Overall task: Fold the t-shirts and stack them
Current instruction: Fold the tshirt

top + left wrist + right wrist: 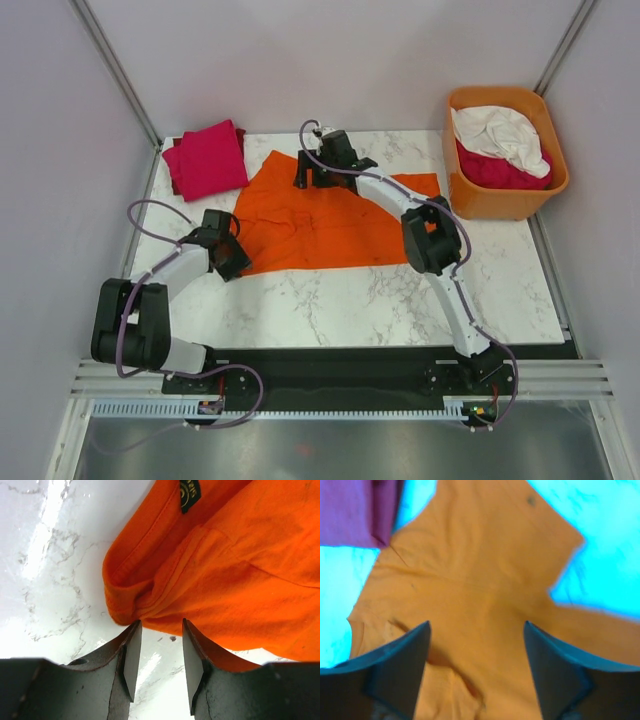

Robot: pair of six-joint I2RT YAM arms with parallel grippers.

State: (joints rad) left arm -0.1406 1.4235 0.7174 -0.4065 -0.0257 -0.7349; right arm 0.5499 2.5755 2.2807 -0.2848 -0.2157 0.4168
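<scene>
The bright orange t-shirt (330, 215) lies spread on the marble table. My left gripper (236, 258) is at the shirt's near-left edge. In the left wrist view it (160, 625) is open, its tips touching a bunched fold of the orange shirt (225, 570), with nothing between the jaws. My right gripper (312, 180) is over the shirt's far edge. In the right wrist view it (476, 625) is wide open and empty above the orange cloth (480, 580). A folded magenta-pink shirt (207, 158) lies at the far left and shows in the right wrist view (350, 510).
A rigid orange tub (470, 195) stands at the far right and holds a white shirt (500, 135) on a crimson one (495, 172). Bare marble table (350, 305) lies between the orange shirt and the arm bases. Walls enclose the table.
</scene>
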